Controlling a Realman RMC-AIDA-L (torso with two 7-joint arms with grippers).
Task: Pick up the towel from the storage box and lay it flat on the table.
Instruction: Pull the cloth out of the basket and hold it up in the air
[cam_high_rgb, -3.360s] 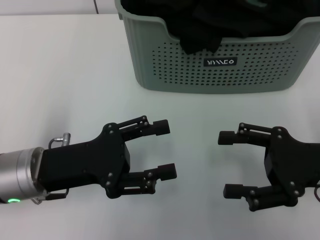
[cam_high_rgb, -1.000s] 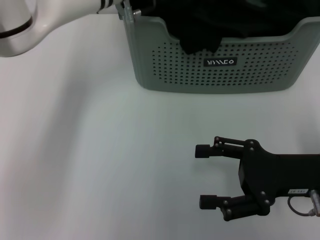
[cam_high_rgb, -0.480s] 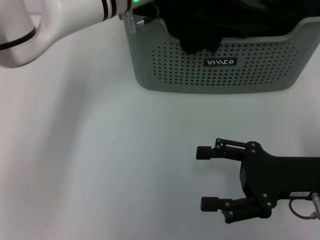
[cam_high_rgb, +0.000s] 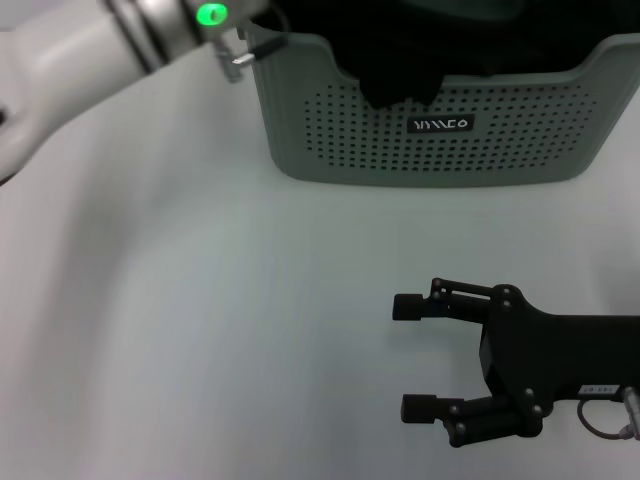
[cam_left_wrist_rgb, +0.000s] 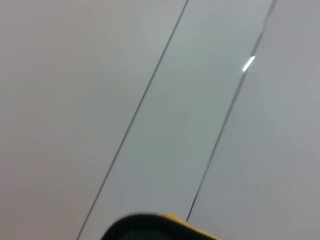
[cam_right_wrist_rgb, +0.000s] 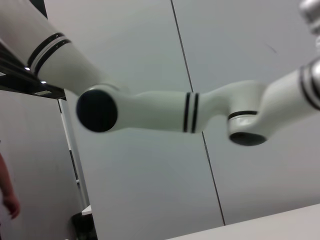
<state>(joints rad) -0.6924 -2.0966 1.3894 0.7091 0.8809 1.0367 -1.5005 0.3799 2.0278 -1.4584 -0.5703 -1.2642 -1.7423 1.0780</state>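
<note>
Over storage box (cam_high_rgb: 430, 130) rim, left arm (cam_high_rgb: 90, 50)

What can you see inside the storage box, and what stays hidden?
Inside the storage box, dark cloth fills the top and droops over the front rim. Its colour faces and anything beneath are covered. The left arm draws back; its gripper cannot be seen.

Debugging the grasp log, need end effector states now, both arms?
Left end effector: drawing back from the storage box, fingers hidden, cannot tell.
Right end effector: open, empty.
</note>
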